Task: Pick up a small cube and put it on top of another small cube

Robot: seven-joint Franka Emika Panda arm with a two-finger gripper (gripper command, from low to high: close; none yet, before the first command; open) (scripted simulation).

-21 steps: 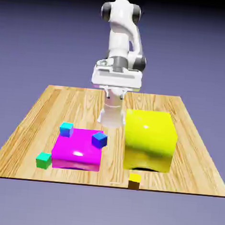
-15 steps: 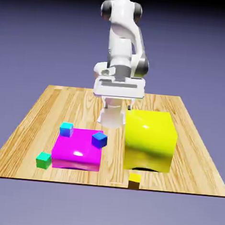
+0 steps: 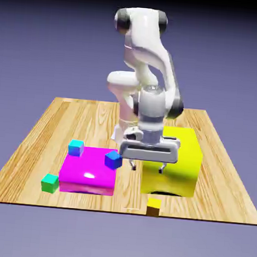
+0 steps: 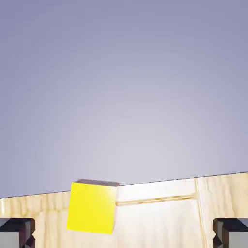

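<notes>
A rendered simulation scene rather than a real room: a bare wooden table (image 3: pixel 36 144) floats before a flat blue-violet backdrop (image 3: pixel 230 57). On that table sit glossy, toy-like blocks, a magenta block (image 3: pixel 88 174) beside a big yellow block (image 3: pixel 175 157).

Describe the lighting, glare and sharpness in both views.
Exterior view: rendered and sharp throughout; soft white glare on the magenta block and big yellow block; backdrop darkens toward the top. Hand view: the small yellow cube is evenly lit and crisp near the table edge; the wood looks washed out; the gripper has its jaws wide apart.
</notes>
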